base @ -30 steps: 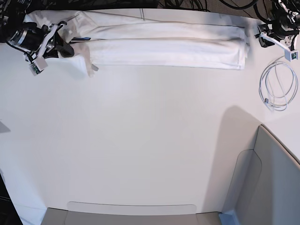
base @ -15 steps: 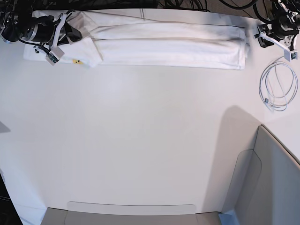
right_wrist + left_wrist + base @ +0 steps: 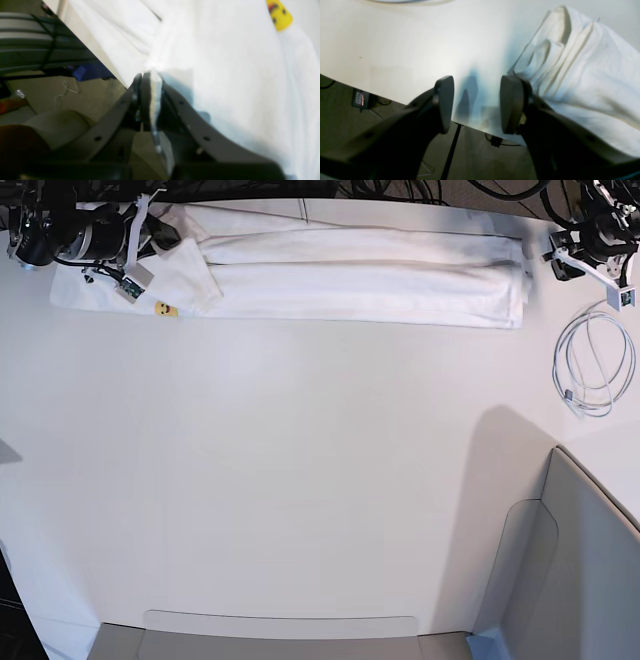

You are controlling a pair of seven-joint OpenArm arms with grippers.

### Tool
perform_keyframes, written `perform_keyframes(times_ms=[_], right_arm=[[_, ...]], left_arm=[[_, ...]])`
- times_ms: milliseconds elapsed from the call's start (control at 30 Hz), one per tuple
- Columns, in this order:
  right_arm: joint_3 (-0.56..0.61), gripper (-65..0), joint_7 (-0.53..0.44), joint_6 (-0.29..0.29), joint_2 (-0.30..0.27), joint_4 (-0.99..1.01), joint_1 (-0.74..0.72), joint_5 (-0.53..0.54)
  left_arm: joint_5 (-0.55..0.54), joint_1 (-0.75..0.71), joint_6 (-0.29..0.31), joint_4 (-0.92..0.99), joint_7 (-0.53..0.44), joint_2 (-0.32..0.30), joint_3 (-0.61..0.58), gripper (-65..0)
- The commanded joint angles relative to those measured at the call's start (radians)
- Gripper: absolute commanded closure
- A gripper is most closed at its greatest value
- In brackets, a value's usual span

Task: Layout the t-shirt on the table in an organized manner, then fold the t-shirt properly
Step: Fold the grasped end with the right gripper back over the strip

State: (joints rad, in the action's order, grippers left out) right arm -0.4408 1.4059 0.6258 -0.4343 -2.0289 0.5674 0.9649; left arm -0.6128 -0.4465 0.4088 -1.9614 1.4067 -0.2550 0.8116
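The white t-shirt (image 3: pixel 360 275) is seen as soft, matt, creased cloth; the white table (image 3: pixel 300 480) as smooth and faintly glossy.

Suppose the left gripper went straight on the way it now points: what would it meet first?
Probably bare table: the left gripper is open, with only white tabletop between its jaws. The t-shirt lies beside that line; depth is unclear.

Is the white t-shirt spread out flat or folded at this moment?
Folded: the white cotton t-shirt lies as a long narrow layered band along the white table's far edge.

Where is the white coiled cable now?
In the base view the cable lies on the table at the right edge, beyond the t-shirt.
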Motion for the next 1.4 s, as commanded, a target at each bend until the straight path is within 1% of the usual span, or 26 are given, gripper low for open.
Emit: perform_keyframes(times_ms=[0, 200, 233, 300, 433, 533, 633, 700, 767, 833, 900, 967, 1033, 1067, 1133, 1200, 1367], right_arm=[[-0.003, 0.0, -0.010, 0.006, -0.014, -0.014, 0.001, 0.002], [-0.006, 0.0, -0.010, 0.004, -0.014, -0.014, 0.001, -0.011], [-0.008, -0.9, -0.010, 0.004, -0.016, -0.014, 0.001, -0.008], [-0.013, -5.8, -0.010, 0.004, -0.016, -0.014, -0.001, -0.007], [-0.013, -13.0, -0.010, 0.006, -0.021, -0.014, -0.002, -0.004], [-0.013, -15.8, -0.010, 0.006, -0.047, -0.014, -0.001, 0.050], [-0.017, -16.8, -0.010, 0.006, -0.079, -0.014, 0.003, 0.116], [-0.069, -16.8, -0.010, 0.006, -0.090, -0.016, 0.004, 0.185], [-0.154, -16.7, -0.010, 0.007, -0.087, -0.014, 0.004, 0.262], [-0.254, -16.7, -0.010, 0.007, -0.074, -0.014, -0.002, 0.328], [-0.323, -16.6, -0.010, 0.007, -0.031, -0.013, -0.033, 0.340], [-0.339, -16.1, -0.010, 0.006, 0.009, 0.004, -0.050, 0.300], [-0.318, -12.0, -0.010, 0.006, 0.039, 0.040, -0.050, 0.242], [-0.304, -8.8, -0.010, 0.006, 0.058, 0.066, -0.050, 0.213], [-0.280, 0.0, -0.010, 0.006, 0.096, 0.147, -0.050, 0.151], [-0.278, 0.0, -0.010, 0.006, 0.117, 0.236, -0.051, 0.108], [-0.280, 0.0, -0.010, 0.003, 0.116, 0.391, -0.059, 0.093]], left_arm=[[-0.005, -0.004, 0.000, -0.016, -0.010, -0.016, 0.005, -30.3], [-0.005, -0.002, 0.000, -0.016, -0.010, -0.016, 0.005, -30.3], [-0.005, -0.002, 0.000, -0.016, -0.010, -0.016, 0.005, -30.3], [-0.005, -0.002, 0.000, -0.016, -0.010, -0.016, 0.005, -30.3], [-0.005, -0.002, 0.000, -0.016, -0.010, -0.016, 0.005, -30.3], [-0.005, -0.002, 0.000, -0.016, -0.010, -0.016, 0.005, -30.3], [-0.005, -0.002, 0.000, -0.016, -0.010, -0.016, 0.005, -30.2], [-0.005, -0.002, 0.000, -0.016, -0.010, -0.016, 0.005, -30.2], [-0.005, -0.002, 0.000, -0.016, -0.010, -0.016, 0.005, -30.2], [-0.005, -0.002, 0.000, -0.016, -0.010, -0.016, 0.005, -30.2], [-0.005, -0.002, 0.000, -0.016, -0.010, -0.016, 0.005, -30.2], [-0.005, -0.002, 0.000, -0.016, -0.010, -0.016, 0.005, -30.2], [-0.005, -0.002, 0.000, -0.016, -0.010, -0.016, 0.005, -29.7], [-0.005, -0.002, 0.000, -0.016, -0.010, -0.016, 0.005, -28.3], [-0.005, -0.002, 0.000, -0.016, -0.010, -0.016, 0.005, -22.8], [-0.005, -0.002, 0.000, -0.016, -0.010, -0.016, 0.005, -16.3], [-0.005, -0.002, 0.000, -0.016, -0.010, -0.016, 0.005, -4.0]])
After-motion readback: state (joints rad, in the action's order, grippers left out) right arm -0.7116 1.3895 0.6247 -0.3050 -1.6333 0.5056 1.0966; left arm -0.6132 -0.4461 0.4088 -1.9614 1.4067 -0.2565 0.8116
